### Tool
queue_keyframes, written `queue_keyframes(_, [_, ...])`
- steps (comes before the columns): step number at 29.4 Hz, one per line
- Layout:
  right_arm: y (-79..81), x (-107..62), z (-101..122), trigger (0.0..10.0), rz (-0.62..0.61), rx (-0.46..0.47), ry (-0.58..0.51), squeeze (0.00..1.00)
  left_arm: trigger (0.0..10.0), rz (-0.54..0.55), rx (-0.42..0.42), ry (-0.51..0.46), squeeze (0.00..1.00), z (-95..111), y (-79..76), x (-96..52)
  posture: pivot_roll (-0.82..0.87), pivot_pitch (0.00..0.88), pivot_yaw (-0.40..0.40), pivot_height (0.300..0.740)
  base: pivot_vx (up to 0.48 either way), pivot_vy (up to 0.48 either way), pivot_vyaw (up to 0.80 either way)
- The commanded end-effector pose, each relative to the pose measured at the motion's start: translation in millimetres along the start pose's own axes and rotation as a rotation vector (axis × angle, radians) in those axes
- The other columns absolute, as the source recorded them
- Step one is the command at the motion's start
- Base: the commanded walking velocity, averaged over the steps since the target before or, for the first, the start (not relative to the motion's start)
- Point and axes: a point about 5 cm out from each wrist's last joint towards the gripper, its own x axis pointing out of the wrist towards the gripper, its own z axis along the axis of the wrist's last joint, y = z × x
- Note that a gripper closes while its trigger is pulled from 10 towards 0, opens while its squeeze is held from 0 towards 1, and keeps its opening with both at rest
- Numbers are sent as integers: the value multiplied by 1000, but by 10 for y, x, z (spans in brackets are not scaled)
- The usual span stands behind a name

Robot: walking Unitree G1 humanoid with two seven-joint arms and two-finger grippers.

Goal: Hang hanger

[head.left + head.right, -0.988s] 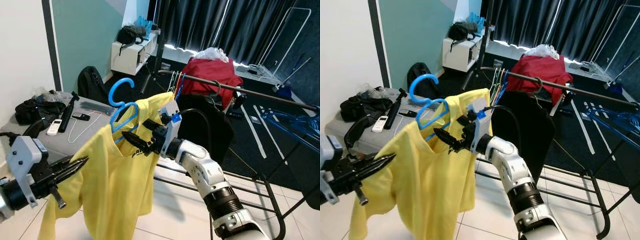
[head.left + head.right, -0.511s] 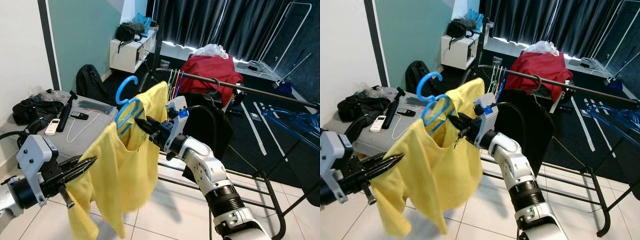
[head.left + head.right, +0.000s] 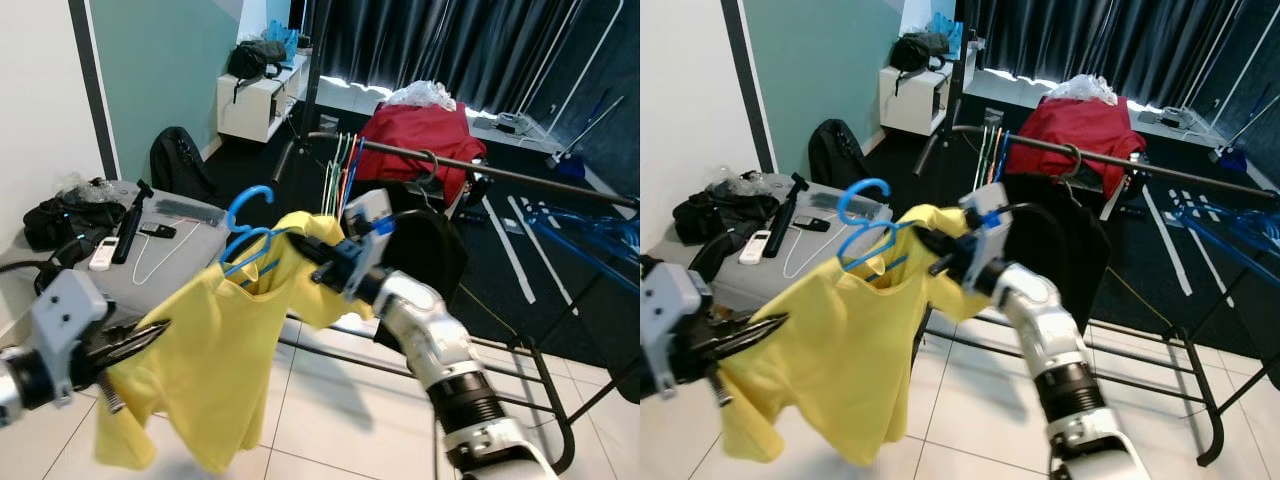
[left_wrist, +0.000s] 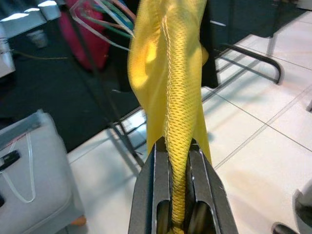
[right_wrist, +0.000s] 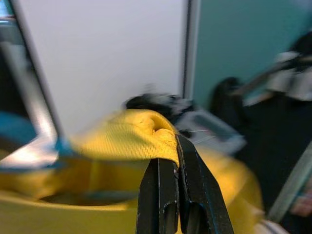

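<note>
- A bright yellow mesh shirt point(image 3: 215, 370) hangs on a blue plastic hanger point(image 3: 245, 245). The hanger's round hook sticks up out of the neck hole, tipped to one side.
- The shirt is in the air over the white tiled floor point(image 3: 330, 410), pulled wide between the two arms.
- Behind it stands a dark metal clothes rail point(image 3: 520, 178). A red cloth point(image 3: 425, 135) and a black garment point(image 3: 425, 240) hang on that rail, and thin coloured hangers point(image 3: 340, 170) too.
- A grey table point(image 3: 150, 265) with black bags is off to the left.
- The right gripper point(image 3: 305, 255) is pinched tight on the shirt's shoulder, just beside the hanger.
- The left gripper point(image 4: 178, 204) is squeezed on a fold of the shirt's other shoulder.
</note>
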Motion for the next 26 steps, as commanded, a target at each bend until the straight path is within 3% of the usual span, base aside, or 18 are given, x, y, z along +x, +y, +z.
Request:
queue_keyframes(1, [-161,-73,109,0,-73,-17,-27,0,10000,-50,13,-3,0,64,3,-39,79,0,-130,740,0,0,0])
queue_keyframes(2, [-161,-73,109,0,-73,-17,-27,0,10000,-50,13,-3,0,64,3,-39,79,0,-130,740,0,0,0])
queue_keyframes(5, [-458,-308,156,0,-211,-59,10,0,10000,-85,39,-99,0,300,72,-94,67,0,-123,740,0,0,0])
queue_keyframes(6, [-458,-308,156,0,-211,-59,10,0,10000,-85,39,-99,0,300,72,-94,67,0,-123,740,0,0,0])
queue_keyframes(7, [-523,-385,134,0,-246,-69,34,0,10000,-112,45,-166,0,426,69,-103,65,0,-122,740,0,0,0])
queue_keyframes(8, [-523,-385,134,0,-246,-69,34,0,10000,-112,45,-166,0,426,69,-103,65,0,-122,740,0,0,0])
queue_keyframes(9, [-570,-472,70,0,-281,-69,74,0,10000,-180,49,-282,0,632,25,-112,63,0,-121,740,0,0,0])
queue_keyframes(10, [-576,-486,56,0,-287,-67,82,0,10000,-198,50,-304,0,673,12,-116,63,0,-121,740,0,0,0])
queue_keyframes(12, [-558,-496,12,0,-284,-61,101,0,10000,-218,56,-355,0,757,-4,-103,64,0,-122,740,0,0,0])
queue_keyframes(13, [-498,-494,-96,0,-270,-47,140,0,10000,-216,66,-445,0,885,9,-62,65,0,-121,740,0,0,0])
queue_keyframes(14, [-473,-491,-138,0,-265,-41,153,0,10000,-210,68,-473,0,921,20,-45,65,0,-121,740,0,0,0])
queue_keyframes(21, [-375,-440,-220,0,-238,-4,161,0,10000,-132,75,-493,0,894,94,21,60,0,-115,740,0,0,0])
queue_keyframes(23, [-161,-341,-270,0,-131,50,144,0,10000,-33,43,-525,0,838,144,160,57,0,-113,740,0,0,0])
queue_keyframes(25, [-161,-341,-270,0,-131,50,144,0,10000,-33,43,-525,0,838,144,160,57,0,-113,740,0,0,0])
queue_keyframes(26, [59,-285,-249,4510,6,79,109,0,10000,-7,9,-524,0,782,118,291,56,0,-112,740,0,0,0])
